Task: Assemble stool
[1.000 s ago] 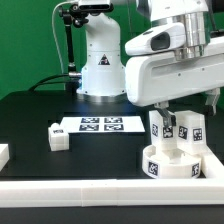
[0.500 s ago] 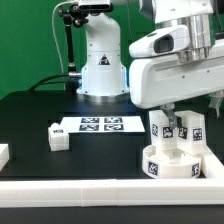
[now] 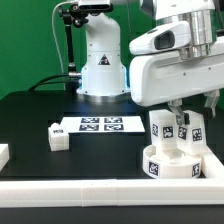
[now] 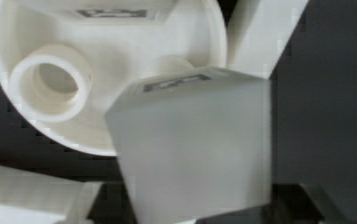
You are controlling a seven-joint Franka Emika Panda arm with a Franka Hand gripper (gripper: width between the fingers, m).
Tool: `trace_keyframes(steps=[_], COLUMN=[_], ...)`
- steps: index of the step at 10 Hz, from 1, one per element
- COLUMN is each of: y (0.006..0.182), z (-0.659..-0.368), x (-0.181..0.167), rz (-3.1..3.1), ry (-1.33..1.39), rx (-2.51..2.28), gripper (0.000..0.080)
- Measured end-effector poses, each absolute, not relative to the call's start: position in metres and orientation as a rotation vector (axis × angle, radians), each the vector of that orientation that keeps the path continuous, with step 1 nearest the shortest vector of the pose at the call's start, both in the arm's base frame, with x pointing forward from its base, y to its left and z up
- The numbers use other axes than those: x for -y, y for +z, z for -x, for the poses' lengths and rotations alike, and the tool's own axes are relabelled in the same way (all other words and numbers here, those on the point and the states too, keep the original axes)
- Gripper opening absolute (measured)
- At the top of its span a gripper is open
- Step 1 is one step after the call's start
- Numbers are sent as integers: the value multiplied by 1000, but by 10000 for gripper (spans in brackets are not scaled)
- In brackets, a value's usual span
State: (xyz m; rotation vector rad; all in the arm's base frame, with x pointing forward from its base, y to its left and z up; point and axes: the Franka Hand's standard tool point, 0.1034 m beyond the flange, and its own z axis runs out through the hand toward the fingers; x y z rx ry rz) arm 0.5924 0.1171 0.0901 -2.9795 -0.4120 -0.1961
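- White plastic seat (image 3: 168,165) lies on the black bench (image 3: 30,115), lower right of frame, just behind the front rail (image 3: 90,190).
- Upright legs (image 3: 157,127) stand at the seat.
- End effector (image 3: 178,120) pinches one leg (image 4: 193,140).
- Loose leg (image 3: 57,138) lies centre left, with the marker board (image 3: 98,125) beyond it.

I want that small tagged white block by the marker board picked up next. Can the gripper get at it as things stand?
Probably not yet. The gripper looks closed on a stool leg at the seat. The block lies apart with nothing over it, so once freed, access looks clear.
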Motion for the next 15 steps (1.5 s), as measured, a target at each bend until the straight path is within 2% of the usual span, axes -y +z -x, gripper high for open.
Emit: trace_keyframes(steps=[2,7,15], y=[90,89,88], z=[-592,-595,-595], x=[-117,-109,-109], rz=[2985,2899,2661], ry=[-190,-206,-132], rx=[292,-486,-1161], gripper=[338,340,340])
